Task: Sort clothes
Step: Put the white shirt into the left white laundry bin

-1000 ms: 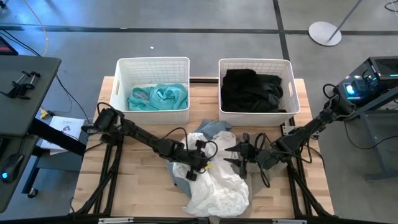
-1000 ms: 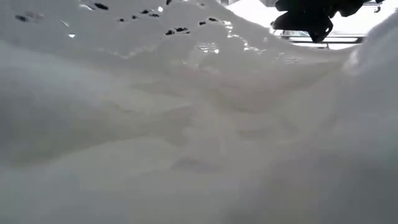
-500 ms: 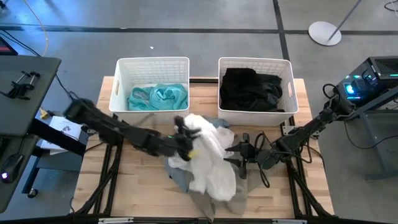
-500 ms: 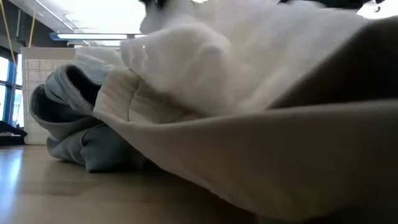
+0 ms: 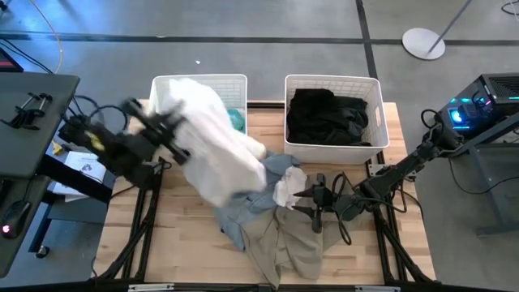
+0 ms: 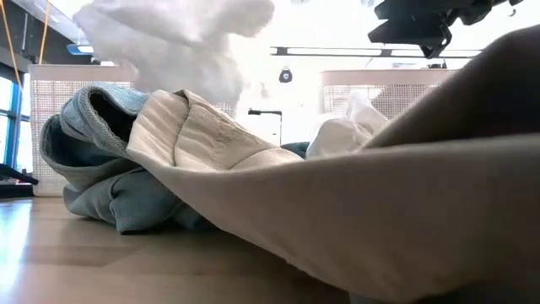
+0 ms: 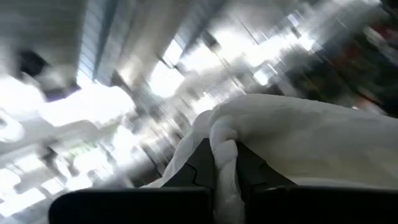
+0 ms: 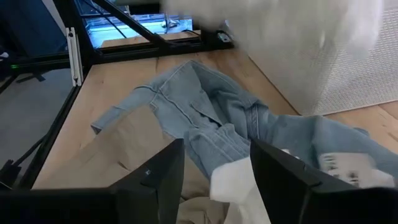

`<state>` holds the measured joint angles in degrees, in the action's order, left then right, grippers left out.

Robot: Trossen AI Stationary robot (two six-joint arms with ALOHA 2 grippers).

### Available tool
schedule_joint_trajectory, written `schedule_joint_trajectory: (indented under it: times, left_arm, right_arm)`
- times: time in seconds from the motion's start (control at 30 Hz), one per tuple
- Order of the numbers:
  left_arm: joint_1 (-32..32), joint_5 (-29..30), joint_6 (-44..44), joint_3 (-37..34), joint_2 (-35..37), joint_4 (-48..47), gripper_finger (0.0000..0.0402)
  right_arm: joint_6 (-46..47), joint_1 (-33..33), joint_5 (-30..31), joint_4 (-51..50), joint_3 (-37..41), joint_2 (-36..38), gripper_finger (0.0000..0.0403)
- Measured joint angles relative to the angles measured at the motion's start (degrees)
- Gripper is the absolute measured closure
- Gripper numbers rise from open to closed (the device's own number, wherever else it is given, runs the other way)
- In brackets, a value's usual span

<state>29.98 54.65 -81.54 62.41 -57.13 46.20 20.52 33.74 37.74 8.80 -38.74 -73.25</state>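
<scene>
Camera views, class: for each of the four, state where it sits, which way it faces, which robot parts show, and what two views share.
High: overhead, facing down at a slant; both arms, left claw lifting white garment.
Low: table height, facing across; beige garment, a claw overhead.
Left wrist: on the left arm, looking past its fingers, shut on white cloth.
Right wrist: right claw open above denim garment.
Shared: high and right wrist show the denim.

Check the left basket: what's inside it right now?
A teal garment shows in the left basket. The white garment, gripped by the left hand, hangs over most of the opening, so the rest of the inside is covered from view.
</scene>
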Motion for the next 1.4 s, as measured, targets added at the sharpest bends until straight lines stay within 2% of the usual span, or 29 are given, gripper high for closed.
schedule_joint_trajectory:
  times: [0.1, 0.17, 0.23, 0.37, 0.57, 0.7, 0.8, 0.93, 1.03, 1.13, 1.2, 1.27, 1.33, 1.4]
  left_arm:
    - [0.00, -9.99, -12.47, 0.00, 2.26, 9.65, 0.0400]
    - [-0.02, -16.13, -16.98, 0.25, 3.44, 13.60, 0.0400]
    - [-0.03, -19.17, -19.88, 1.44, 4.22, 14.10, 0.0400]
    - [-2.14, -18.53, -25.35, 5.74, 4.31, 13.65, 0.0400]
    - [-7.53, -7.43, -29.10, 12.49, 4.64, 13.54, 0.0400]
    - [-9.64, -1.80, -25.43, 12.94, 6.68, 13.62, 0.0399]
    - [-10.74, 2.23, -21.32, 11.43, 8.22, 13.54, 0.0398]
    - [-11.84, 7.47, -20.41, 8.54, 9.98, 13.07, 0.0398]
    - [-12.69, 8.03, -17.61, 4.95, 11.50, 13.15, 0.0397]
    - [-14.09, 5.33, -13.84, 0.88, 12.59, 13.04, 0.0397]
    - [-15.60, 3.93, -9.77, -1.39, 12.86, 12.88, 0.0397]
    - [-17.37, 5.38, -3.76, -2.10, 12.86, 10.97, 0.0398]
    - [-19.48, 7.81, 3.59, -2.10, 12.94, 4.38, 0.0398]
    - [-21.92, 7.78, 11.98, -2.07, 13.08, -4.23, 0.0399]
  right_arm:
    - [0.01, 0.00, 0.00, -0.02, 0.00, 0.00, 0.0229]
    - [0.01, 0.00, 0.00, -0.30, 0.00, 0.00, 0.0229]
    - [0.01, 0.00, 0.00, -0.67, 0.00, 0.00, 0.0229]
    - [0.02, 0.00, 0.37, -1.21, 0.00, 0.00, 0.0229]
    - [-0.09, -0.02, 2.52, -1.33, 0.00, 0.00, 0.0229]
    - [-0.38, -0.02, 2.79, -1.36, 0.00, 0.00, 0.0229]
    - [0.00, -0.02, 2.78, -1.33, 0.00, 0.00, 0.0229]
    - [0.01, -0.02, 2.80, -1.33, 0.00, 0.00, 0.0229]
    - [0.00, -0.02, 2.80, -1.33, 0.00, 0.00, 0.0229]
    - [-0.24, -0.02, 2.80, -1.31, 0.00, 0.00, 0.0229]
    - [-0.69, -0.02, 2.80, -1.31, 0.00, 0.00, 0.0229]
    - [-1.02, -0.02, 2.80, -1.29, 0.00, 0.00, 0.0229]
    - [-1.06, -0.02, 2.80, -1.27, 0.00, 0.00, 0.0229]
    - [-1.07, -0.13, 2.80, -1.27, 0.01, 0.00, 0.0229]
